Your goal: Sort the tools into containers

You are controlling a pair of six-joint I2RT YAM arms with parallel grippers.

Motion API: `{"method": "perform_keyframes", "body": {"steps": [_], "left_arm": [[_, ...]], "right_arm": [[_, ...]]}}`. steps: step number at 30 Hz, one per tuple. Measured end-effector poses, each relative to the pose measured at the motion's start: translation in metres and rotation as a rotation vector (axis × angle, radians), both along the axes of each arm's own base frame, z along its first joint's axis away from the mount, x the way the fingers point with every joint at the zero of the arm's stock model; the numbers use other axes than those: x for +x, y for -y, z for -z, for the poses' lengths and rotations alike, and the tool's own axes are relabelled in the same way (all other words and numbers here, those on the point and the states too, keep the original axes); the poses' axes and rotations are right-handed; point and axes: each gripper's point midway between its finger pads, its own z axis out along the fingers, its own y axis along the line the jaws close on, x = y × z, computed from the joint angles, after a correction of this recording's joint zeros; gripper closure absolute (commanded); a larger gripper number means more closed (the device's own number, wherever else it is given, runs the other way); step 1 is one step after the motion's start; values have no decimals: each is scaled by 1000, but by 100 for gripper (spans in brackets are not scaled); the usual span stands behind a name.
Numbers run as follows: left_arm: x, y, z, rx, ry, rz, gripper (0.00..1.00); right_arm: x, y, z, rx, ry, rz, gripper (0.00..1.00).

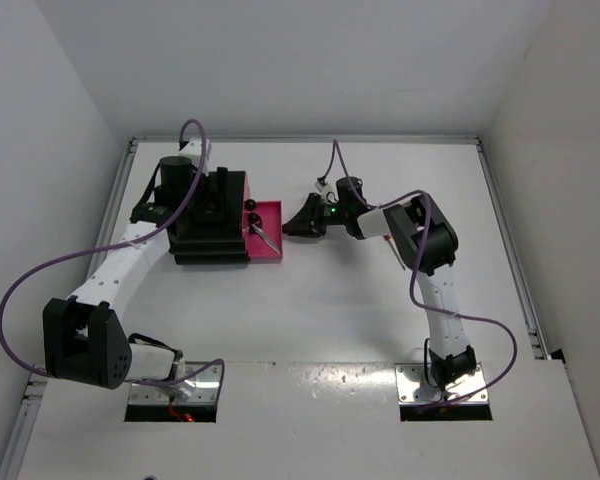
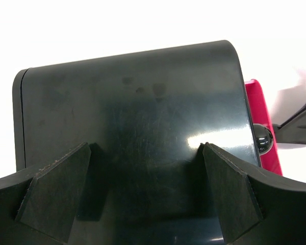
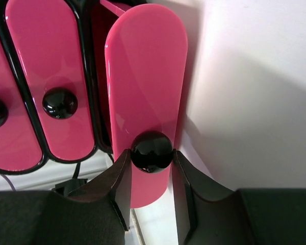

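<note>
Now the right gripper (image 3: 151, 159) clenches the black knob (image 3: 151, 151) of 1 pink drawer (image 3: 143, 76), which stands out from the black cabinet (image 2: 132, 102). A slim silver tool (image 1: 267, 240) lies inside that drawer. The left gripper (image 2: 145, 171) rests atop the cabinet, fingers spread apart.

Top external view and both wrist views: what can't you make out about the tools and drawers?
- Top external: one thin silvery item in the open drawer, too small to identify.
- Right wrist: drawer interior hidden behind its own front; right claw grips the knob.
- Left wrist: cabinet fills the view, hiding most of the drawers.
- Other tools: one thin item by the right arm, too small to identify.
</note>
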Motion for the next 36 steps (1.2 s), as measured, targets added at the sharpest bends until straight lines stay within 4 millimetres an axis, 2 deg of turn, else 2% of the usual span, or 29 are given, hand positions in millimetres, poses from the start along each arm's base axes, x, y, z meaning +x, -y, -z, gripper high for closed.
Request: {"method": "perform_keyframes", "body": {"steps": [9,22,31,36], "left_arm": [[0,1,0,-3,1,4,0],[1,3,1,-10,11,13,0],[3,4,1,-12,15,16,0],[5,4,1,-12,20,16,0]], "right_arm": [[-6,-31,2,22,-17,-26,76],[-1,-63,2,60,-10,-47,74],[-1,-77,1,87,-16,-55,67],[-2,-84,-1,103,-16,-65,59]]}}
